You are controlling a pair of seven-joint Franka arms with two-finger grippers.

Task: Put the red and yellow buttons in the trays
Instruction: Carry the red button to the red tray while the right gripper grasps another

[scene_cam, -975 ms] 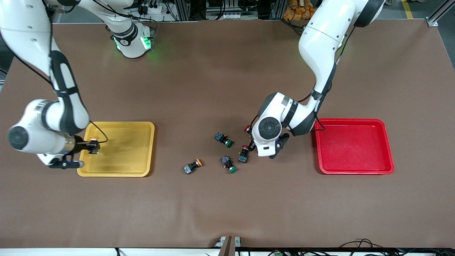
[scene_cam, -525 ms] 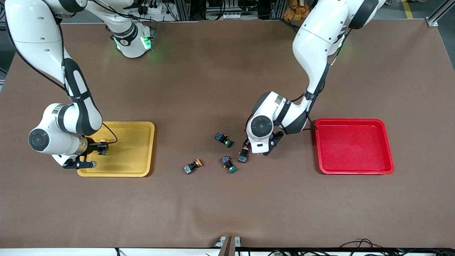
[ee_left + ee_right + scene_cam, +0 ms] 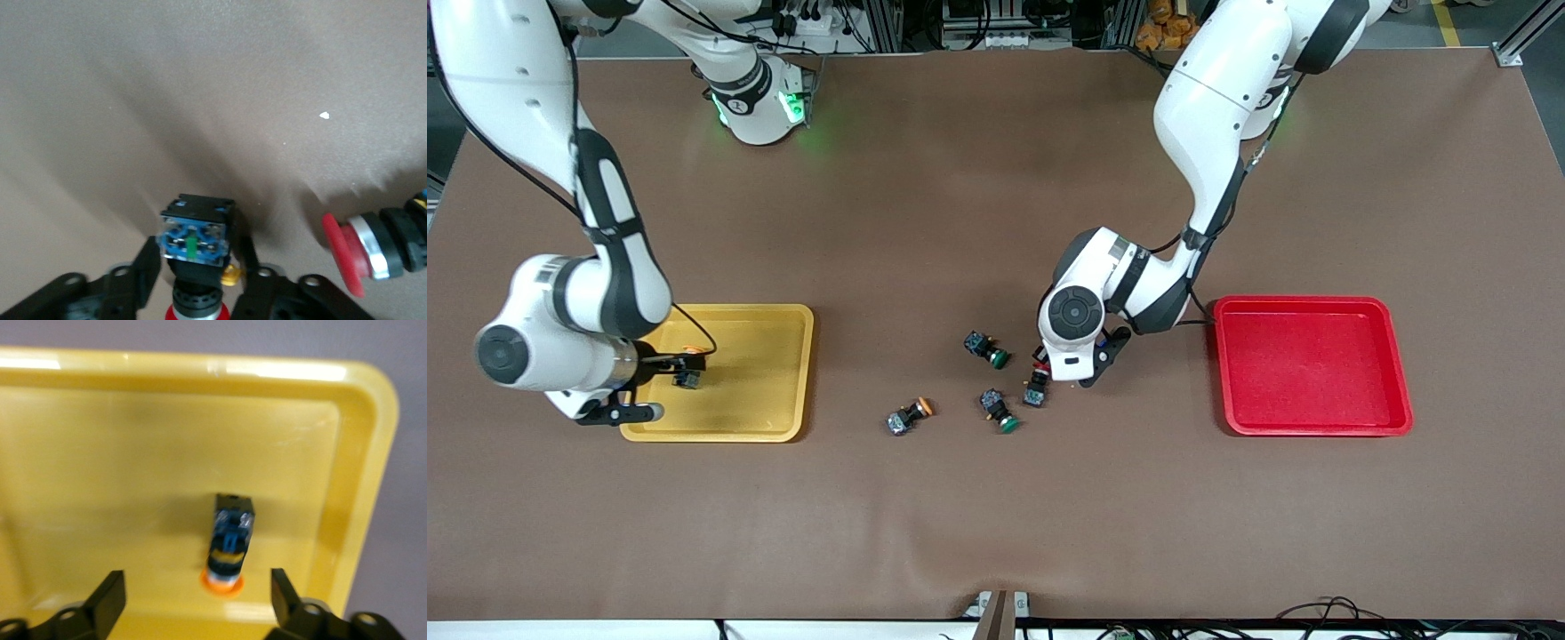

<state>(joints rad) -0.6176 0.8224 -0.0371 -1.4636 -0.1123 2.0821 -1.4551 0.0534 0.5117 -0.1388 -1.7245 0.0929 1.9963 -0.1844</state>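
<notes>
My right gripper (image 3: 679,366) is open over the yellow tray (image 3: 783,373). A yellow-capped button (image 3: 688,373) lies free on the tray floor (image 3: 100,453), between the open fingers in the right wrist view (image 3: 230,543). My left gripper (image 3: 1040,373) is low over the table. Its open fingers stand either side of a red-capped button (image 3: 1035,394), whose blue base (image 3: 195,237) faces the wrist camera. A second red button (image 3: 350,253) lies just beside it and is visible in the front view. Another yellow button (image 3: 910,415) lies on the table. The red tray (image 3: 1312,364) holds nothing.
Two green-capped switches (image 3: 987,347) (image 3: 999,409) lie close to the red button, on its side toward the right arm's end. The red tray is toward the left arm's end, a short way from the cluster.
My right gripper has let go of the yellow button in the yellow tray and drawn back a little. My left gripper has shifted toward the right arm's end and settled around the red button.
</notes>
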